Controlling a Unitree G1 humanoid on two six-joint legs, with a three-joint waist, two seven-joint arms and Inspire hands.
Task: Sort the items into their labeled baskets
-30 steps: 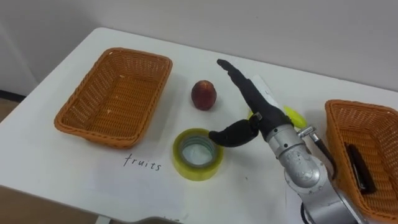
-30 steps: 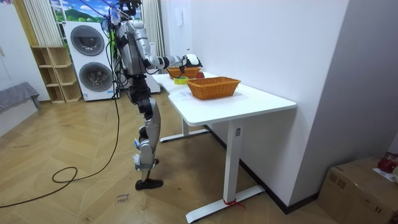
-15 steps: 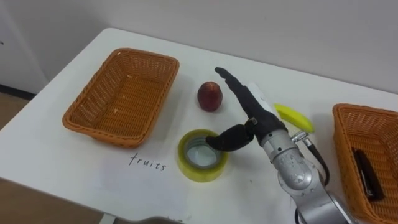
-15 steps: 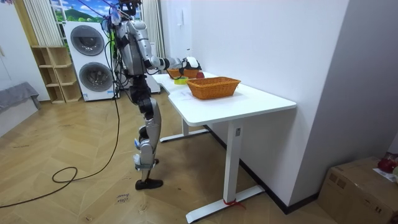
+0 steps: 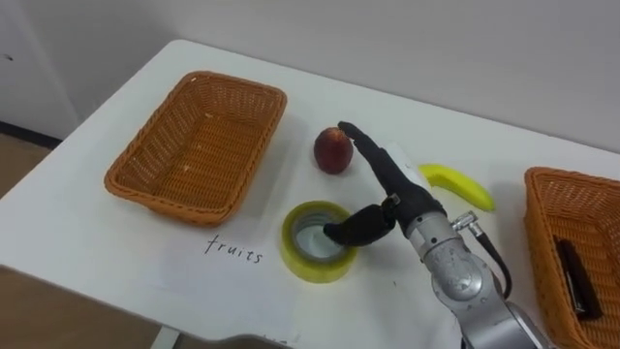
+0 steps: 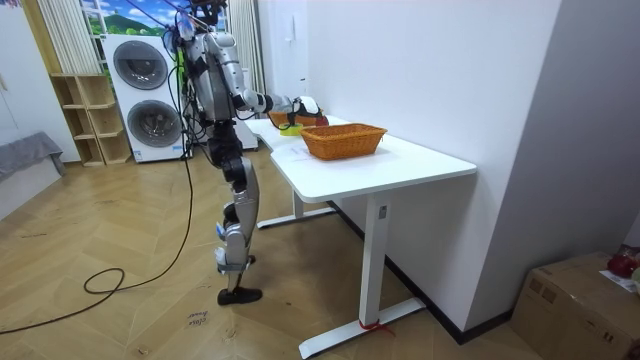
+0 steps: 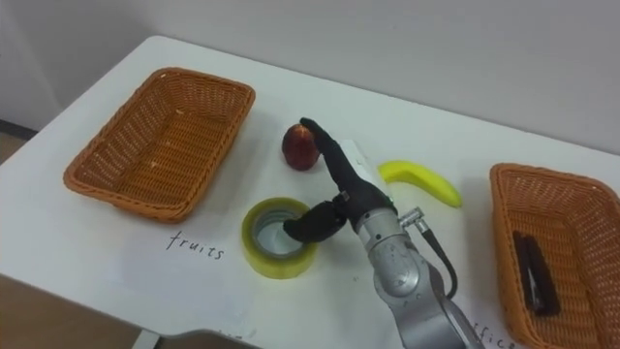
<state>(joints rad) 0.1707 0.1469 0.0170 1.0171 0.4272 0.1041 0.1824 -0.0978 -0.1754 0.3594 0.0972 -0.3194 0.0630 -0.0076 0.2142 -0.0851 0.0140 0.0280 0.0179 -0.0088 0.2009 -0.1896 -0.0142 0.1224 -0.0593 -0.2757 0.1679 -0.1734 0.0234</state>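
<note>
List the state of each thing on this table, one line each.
Right hand: open, fingers straight.
Left basket: empty.
Red fruit: on the table, outside both baskets, by the hand's fingertips.
Banana: on the table, not in a basket.
Tape roll: lying flat, thumb over its hole.
Right basket: holds one dark object.

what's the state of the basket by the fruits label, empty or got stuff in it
Empty: the basket shows a bare woven floor, and the red fruit and banana lie outside it on the table.

right hand (image 5: 402, 199): outstretched toward apple (image 5: 330, 153) | thumb above tape roll (image 5: 310, 266)
</note>
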